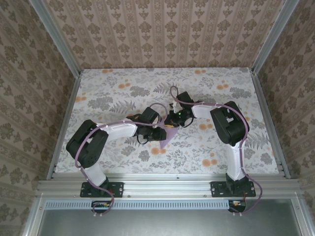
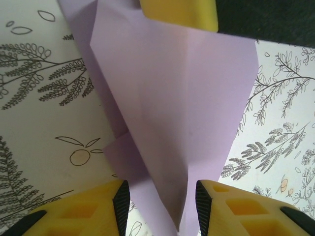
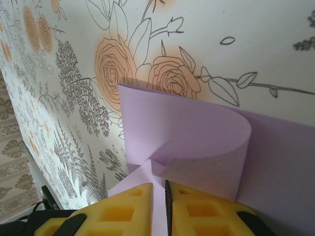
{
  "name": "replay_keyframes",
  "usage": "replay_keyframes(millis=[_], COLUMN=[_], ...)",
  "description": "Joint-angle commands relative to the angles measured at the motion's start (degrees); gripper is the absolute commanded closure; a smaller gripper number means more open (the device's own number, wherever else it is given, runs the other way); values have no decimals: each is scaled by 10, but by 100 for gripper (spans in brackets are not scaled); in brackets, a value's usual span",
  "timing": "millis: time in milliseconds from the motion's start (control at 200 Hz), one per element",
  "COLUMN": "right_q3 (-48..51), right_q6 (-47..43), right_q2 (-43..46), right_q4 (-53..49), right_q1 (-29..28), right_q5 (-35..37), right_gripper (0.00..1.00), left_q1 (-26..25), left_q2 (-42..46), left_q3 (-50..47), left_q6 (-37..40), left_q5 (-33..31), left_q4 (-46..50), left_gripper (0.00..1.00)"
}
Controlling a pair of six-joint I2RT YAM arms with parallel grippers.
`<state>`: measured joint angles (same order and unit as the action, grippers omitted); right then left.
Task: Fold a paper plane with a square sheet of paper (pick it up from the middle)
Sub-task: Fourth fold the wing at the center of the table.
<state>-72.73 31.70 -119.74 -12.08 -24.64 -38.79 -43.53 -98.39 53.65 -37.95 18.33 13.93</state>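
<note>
Folds crease the lavender paper (image 2: 172,108) over the desk (image 2: 39,123); the right pincer (image 3: 158,189) is clenched on its edge, the left pincer (image 2: 162,196) released, fingers (image 2: 231,211) astride its point.

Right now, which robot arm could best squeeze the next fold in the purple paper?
Probably the left. The left gripper stands open with the folded purple paper running between its jaws, ready to pinch. The right gripper is shut on the paper, holding it.
</note>
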Motion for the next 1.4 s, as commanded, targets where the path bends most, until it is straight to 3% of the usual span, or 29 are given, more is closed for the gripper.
replay_keyframes(millis=[0,360,1395], right_q3=[19,23,24], right_q6=[3,4,4], right_q2=[-10,-8,-14], right_q4=[-18,-17,-11], right_q1=[-4,-3,-3], right_q5=[10,9,7], right_gripper=[81,81,81], left_q1=[-7,-11,-11], left_q2=[1,-19,-25], left_q3=[7,10,10], left_q6=[2,-7,4], left_q5=[-15,8,18], left_q4=[32,-5,-6], left_gripper=[56,56,78])
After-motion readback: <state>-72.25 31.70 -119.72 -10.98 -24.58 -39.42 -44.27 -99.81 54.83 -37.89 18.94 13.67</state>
